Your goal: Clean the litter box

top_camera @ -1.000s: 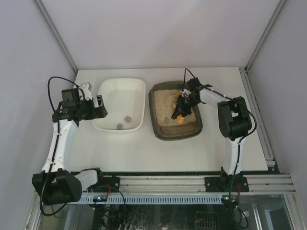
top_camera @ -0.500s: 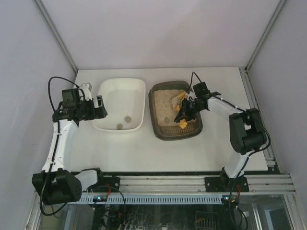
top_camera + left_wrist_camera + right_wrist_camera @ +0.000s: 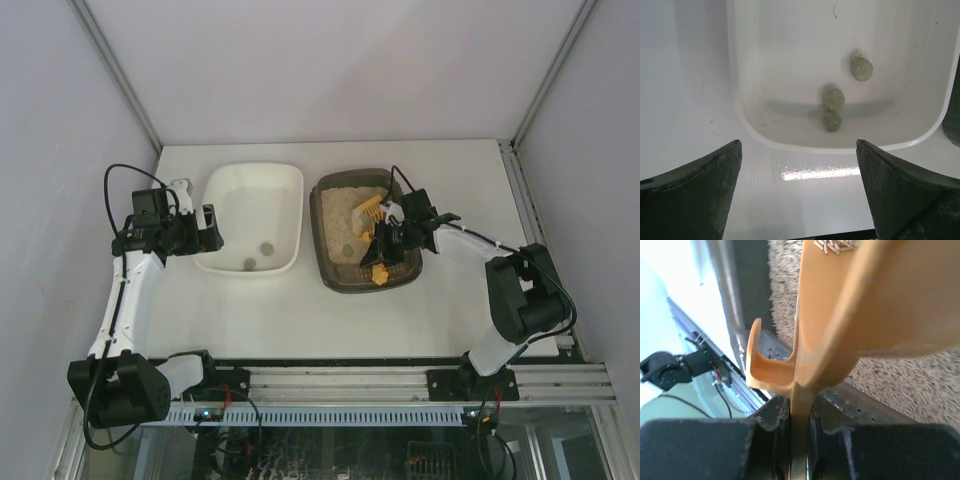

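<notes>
Three grey-green clumps [image 3: 840,100] already in white plastic tray [image 3: 290,185]; one remains frame-centre in dark brown-olive litter box [image 3: 335,278]. Right gripper [image 3: 385,247] pinching orange plastic scoop [image 3: 372,208]; left gripper [image 3: 208,226] spread.

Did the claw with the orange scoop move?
Yes. The right claw slid toward the litter box's near rim, tilting the orange scoop.

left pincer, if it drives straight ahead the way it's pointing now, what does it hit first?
Most likely the white tray. The open left pincer points at the tray's near rim, with only bare table between. Past the rim lie three greenish clumps. Depth is unclear, so it might pass just over the rim.
</notes>
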Available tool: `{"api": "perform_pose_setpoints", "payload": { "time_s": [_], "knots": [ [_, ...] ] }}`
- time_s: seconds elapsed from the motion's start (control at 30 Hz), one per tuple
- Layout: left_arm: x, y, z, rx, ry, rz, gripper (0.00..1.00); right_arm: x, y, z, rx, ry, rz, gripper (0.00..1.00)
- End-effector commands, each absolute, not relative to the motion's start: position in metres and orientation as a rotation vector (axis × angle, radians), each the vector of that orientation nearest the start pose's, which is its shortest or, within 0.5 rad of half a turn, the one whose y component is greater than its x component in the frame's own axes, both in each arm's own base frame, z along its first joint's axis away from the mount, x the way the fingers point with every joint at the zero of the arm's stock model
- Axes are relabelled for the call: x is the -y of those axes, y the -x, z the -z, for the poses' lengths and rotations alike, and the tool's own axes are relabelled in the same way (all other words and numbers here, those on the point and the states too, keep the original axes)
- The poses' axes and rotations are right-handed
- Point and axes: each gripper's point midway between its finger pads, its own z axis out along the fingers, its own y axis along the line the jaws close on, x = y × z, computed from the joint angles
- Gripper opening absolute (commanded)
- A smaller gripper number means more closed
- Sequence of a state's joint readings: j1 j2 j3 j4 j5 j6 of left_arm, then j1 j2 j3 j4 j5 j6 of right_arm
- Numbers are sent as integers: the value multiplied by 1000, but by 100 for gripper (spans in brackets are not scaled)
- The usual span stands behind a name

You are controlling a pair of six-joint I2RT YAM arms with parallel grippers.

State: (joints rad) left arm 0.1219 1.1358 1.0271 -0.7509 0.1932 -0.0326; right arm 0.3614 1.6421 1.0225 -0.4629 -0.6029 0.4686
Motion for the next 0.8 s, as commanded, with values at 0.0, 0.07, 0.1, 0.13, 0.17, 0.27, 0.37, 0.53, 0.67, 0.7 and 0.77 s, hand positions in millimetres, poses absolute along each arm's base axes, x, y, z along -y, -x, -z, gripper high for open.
{"api": "perform_pose_setpoints", "payload": {
  "time_s": [0.0,0.07,0.1,0.13,0.17,0.27,0.37,0.53,0.67,0.7,0.77],
  "knots": [
    [-2,-287,-173,-2401,79,163,100,-253,-295,-116,-2421,133,-1377,0],
    [-2,-286,-174,-2399,73,159,100,-256,-300,-131,-2310,126,-1440,0],
    [-2,-285,-175,-2394,68,159,100,-257,-302,-137,-2275,120,-1460,0],
    [-2,-285,-175,-2390,60,159,100,-258,-304,-141,-2247,117,-1479,0],
    [-1,-284,-175,-2386,48,164,100,-259,-305,-144,-2222,118,-1494,0],
    [7,-280,-174,-2390,-23,208,100,-255,-309,-153,-2115,120,-1540,0],
    [20,-272,-172,-2404,-148,287,100,-255,-301,-158,-2033,85,-1680,0],
    [19,-271,-170,-2402,-161,277,100,-249,-296,-174,-1830,12,-1905,0],
    [14,-273,-166,-2402,-151,243,100,-244,-298,-166,-1840,-49,-1935,0],
    [14,-273,-165,-2406,-148,245,100,-244,-299,-166,-1841,-56,-1933,0],
    [14,-273,-163,-2413,-146,244,100,-254,-292,-169,-1862,2,-1968,0]
  ]
}}
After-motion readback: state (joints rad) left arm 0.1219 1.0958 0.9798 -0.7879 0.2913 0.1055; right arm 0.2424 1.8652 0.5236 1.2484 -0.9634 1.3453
